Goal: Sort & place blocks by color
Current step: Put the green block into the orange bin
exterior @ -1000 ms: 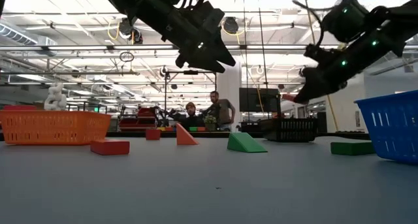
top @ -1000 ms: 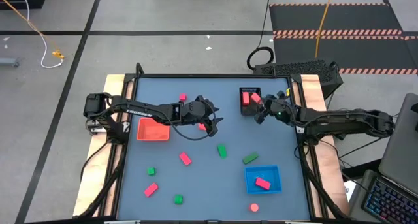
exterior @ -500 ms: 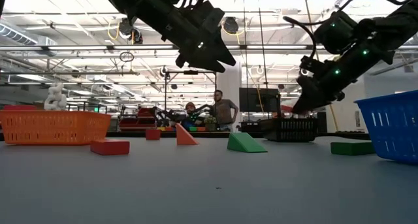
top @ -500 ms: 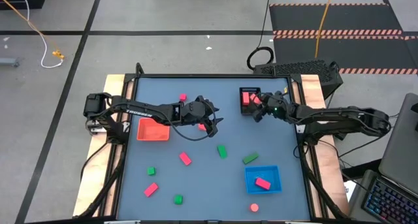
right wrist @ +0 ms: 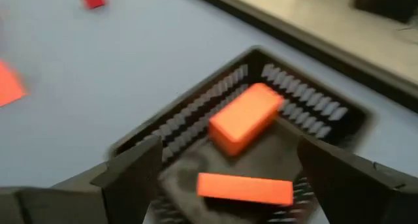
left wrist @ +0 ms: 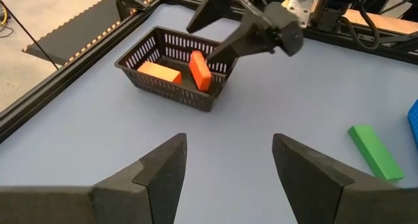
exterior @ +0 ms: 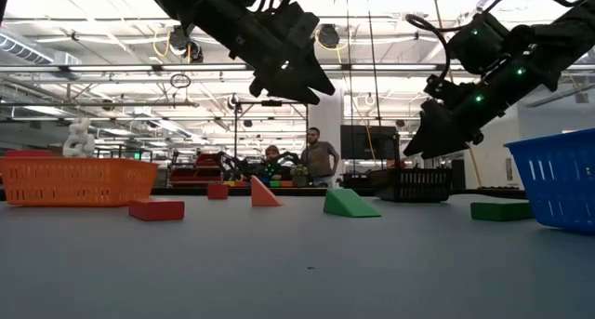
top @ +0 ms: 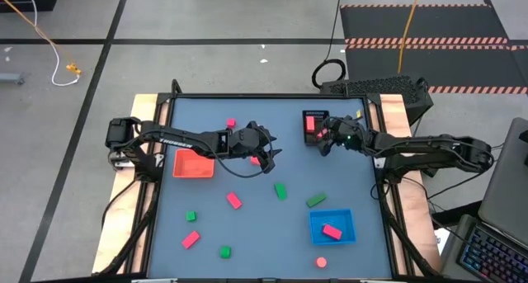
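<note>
Two red blocks are inside the black tray. In the left wrist view one lies flat and the other stands tilted on one end. My right gripper hangs open just over this tray, holding nothing. My left gripper hovers open and holding nothing above the table's middle, beside the orange-red tray. Pink blocks and green blocks lie scattered on the table.
A blue tray near the front right holds one pink block. A small red block lies at the far side, and green blocks and a pink one toward the near edge. Beyond the table, people stand in the room.
My right gripper has shifted a little toward the table's left, over the black tray, tipped downward and opened. The red block it carried has dropped into the tray beside the other red one.
</note>
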Robot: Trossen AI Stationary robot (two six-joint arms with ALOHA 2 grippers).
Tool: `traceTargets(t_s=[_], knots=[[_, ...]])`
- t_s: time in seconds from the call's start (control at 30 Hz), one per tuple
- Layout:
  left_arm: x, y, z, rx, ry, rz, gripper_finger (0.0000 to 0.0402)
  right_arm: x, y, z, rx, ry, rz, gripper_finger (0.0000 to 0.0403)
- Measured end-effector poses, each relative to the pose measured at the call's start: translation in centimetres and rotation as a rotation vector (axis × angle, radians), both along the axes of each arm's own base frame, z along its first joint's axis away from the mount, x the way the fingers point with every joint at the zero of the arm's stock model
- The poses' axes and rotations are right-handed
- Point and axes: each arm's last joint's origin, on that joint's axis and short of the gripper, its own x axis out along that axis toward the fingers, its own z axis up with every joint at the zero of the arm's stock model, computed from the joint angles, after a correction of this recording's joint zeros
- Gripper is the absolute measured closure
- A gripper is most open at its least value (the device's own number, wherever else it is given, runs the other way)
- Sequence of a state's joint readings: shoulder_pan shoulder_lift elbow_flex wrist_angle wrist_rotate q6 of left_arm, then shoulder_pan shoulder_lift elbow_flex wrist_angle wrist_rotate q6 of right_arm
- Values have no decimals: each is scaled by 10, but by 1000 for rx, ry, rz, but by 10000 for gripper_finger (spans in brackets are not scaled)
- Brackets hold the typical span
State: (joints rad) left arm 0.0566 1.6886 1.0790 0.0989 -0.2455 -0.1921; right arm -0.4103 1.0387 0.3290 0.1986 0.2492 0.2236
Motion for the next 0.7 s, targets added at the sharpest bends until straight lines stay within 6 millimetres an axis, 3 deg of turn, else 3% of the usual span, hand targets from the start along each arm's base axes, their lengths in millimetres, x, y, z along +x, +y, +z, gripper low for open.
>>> traceTargets(t_s=[0.27, 0.43, 0.7], knots=[[0, -4, -1, -24, 1, 0, 172, 3, 12, 11, 126, -134, 353, 64], [2, -25, 1, 7, -2, -151, 172, 4, 28, 18, 162, -185, 642, 65], [5, -53, 8, -1, -85, -233, 172, -1, 61, 5, 142, -6, 972, 65]])
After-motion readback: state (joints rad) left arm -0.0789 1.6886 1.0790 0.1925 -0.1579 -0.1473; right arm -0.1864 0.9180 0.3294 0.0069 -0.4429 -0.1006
